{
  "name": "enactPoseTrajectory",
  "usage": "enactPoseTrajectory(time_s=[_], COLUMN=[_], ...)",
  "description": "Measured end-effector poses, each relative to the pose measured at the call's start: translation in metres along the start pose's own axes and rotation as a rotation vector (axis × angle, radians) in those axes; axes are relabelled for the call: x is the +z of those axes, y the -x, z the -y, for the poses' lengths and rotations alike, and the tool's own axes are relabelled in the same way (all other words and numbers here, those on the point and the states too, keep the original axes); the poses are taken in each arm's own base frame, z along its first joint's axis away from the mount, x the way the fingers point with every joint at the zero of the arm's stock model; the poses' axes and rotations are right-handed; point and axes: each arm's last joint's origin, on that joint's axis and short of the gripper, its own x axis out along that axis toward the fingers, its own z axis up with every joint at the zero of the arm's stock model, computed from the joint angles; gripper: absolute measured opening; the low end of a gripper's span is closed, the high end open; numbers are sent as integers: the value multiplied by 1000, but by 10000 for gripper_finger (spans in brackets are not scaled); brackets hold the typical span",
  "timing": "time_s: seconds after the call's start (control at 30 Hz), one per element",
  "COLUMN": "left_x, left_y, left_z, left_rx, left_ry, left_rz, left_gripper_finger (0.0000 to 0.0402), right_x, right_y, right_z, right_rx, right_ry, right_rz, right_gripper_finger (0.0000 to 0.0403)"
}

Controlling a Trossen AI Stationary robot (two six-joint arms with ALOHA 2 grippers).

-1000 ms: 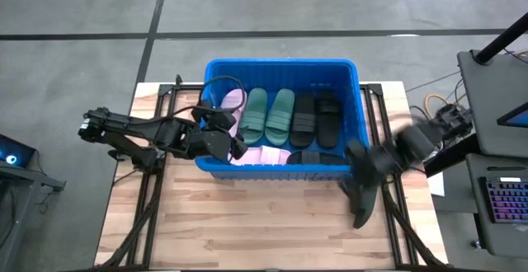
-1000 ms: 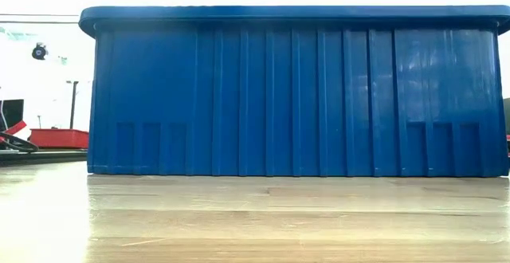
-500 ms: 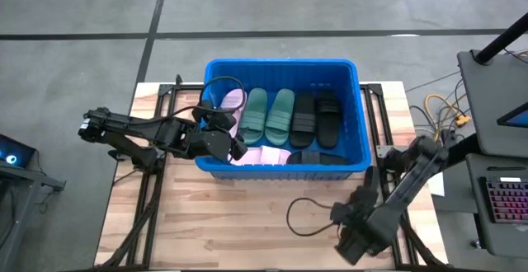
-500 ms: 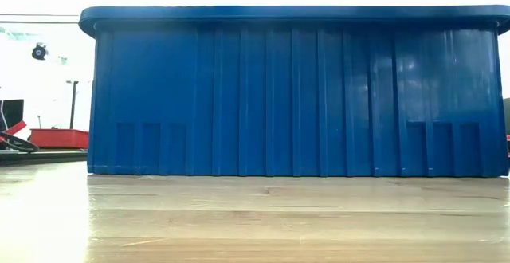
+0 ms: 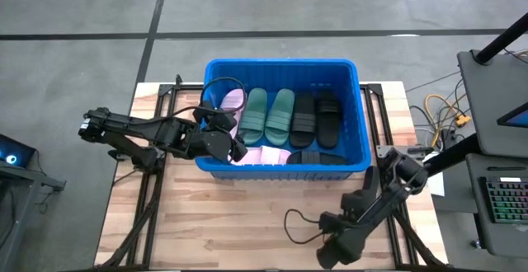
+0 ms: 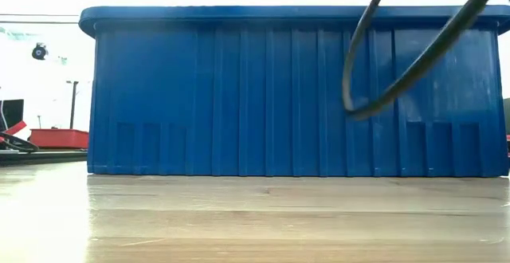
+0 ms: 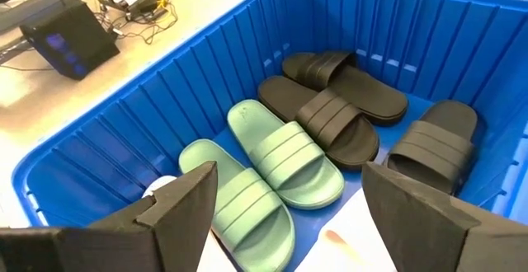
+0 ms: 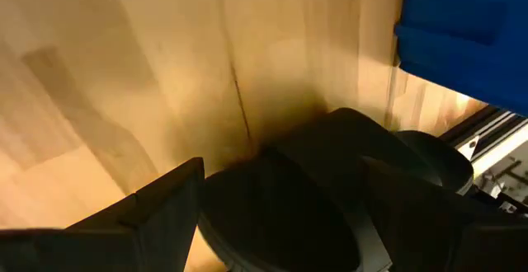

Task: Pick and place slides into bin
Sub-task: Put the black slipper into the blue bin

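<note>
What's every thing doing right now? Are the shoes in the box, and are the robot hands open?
bin: upright on the table, holding slides.
green slides: side by side inside the bin.
black slides: three inside the bin, one on the table.
pink slides: inside the bin.
left gripper: open, empty, over the bin.
right gripper: open, low over the table.

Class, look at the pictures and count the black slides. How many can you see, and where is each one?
4, three inside the blue bin: two black slides side by side, right of the green pair, and a third black slide against the bin's near wall; the fourth is on the table at the right gripper. Others may be hidden.
</note>
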Motion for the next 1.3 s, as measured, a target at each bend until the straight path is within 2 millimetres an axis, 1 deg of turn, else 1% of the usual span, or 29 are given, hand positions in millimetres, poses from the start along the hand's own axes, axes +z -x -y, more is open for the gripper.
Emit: enactPoseTrajectory(time_s=[0.13, 0.3, 0.43, 0.57, 0.63, 0.77, 0.97, 1.07, 1.17, 1.23, 1.3], left_x=[0, 0, -1, -1, -1, -1, -1, -1, -1, -1, -1], left_y=[0, 0, 0, 0, 0, 0, 0, 0, 0, 0, 0], left_z=[0, 1, 2, 3, 3, 3, 3, 3, 3, 3, 3], left_rx=[-15, -27, -67, -88, -89, -89, -89, -89, -89, -89, -90], left_ry=[0, 1, -1, -28, -28, -33, -43, -43, -43, -43, -43], left_rz=[-9, -15, -39, -49, -49, -49, -49, -49, -49, -49, -49], left_gripper_finger=[283, 283, 283, 283, 283, 283, 283, 283, 283, 283, 283], right_x=[9, 15, 14, 7, 6, 5, 4, 2, 1, 0, 0], right_y=[1, 4, -9, -27, -33, -35, -39, -47, -52, -52, -48], right_z=[7, 18, 21, 23, 24, 25, 26, 28, 29, 30, 31], right_rx=[7, 15, -13, -45, -55, -43, -53, -78, -89, -88, -70], right_ry=[-32, -54, -36, 21, 58, 132, 178, 198, 205, 202, 191], right_rz=[-8, 8, -45, -136, -163, -190, -197, -218, -235, -235, -232], right_gripper_finger=[307, 299, 297, 297, 297, 297, 290, 263, 217, 173, 116])
